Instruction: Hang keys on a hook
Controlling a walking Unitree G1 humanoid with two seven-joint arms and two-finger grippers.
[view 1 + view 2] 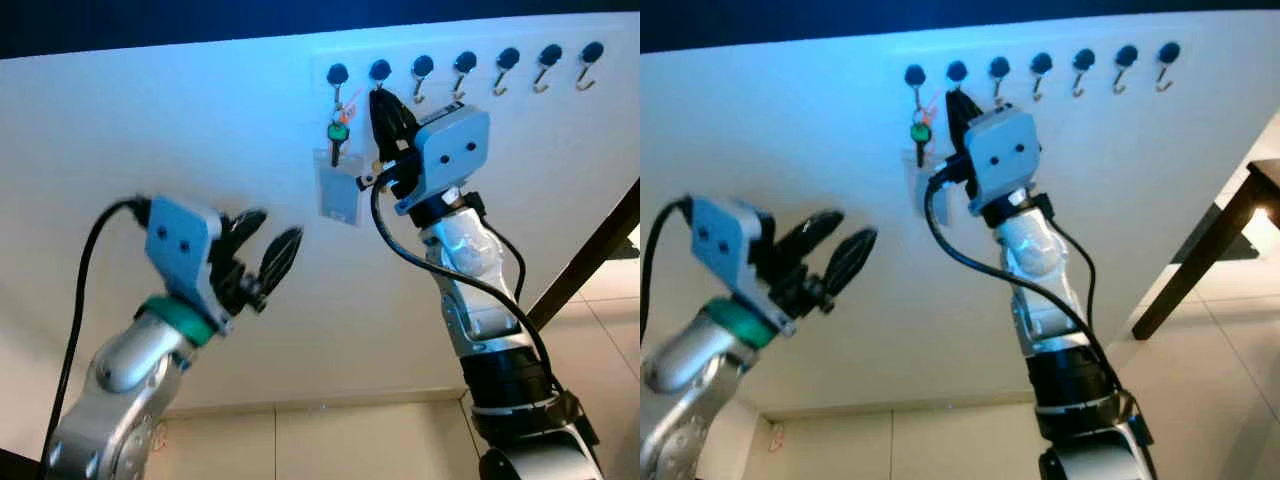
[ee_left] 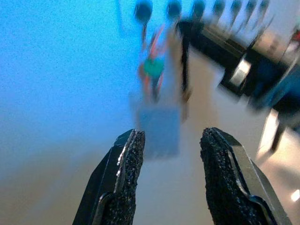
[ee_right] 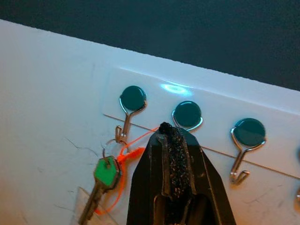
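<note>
The hooks (image 3: pixel 239 164) are thin bright metal wire under glossy dark round caps. The right gripper (image 3: pixel 174 140) has rough, grainy black pads; the key (image 3: pixel 106 172) has a green plastic head.

You get head stereo tilted down, with the hook rail (image 1: pixel 460 65) near the top of view; both wrist cameras share it, the right one closest.
</note>
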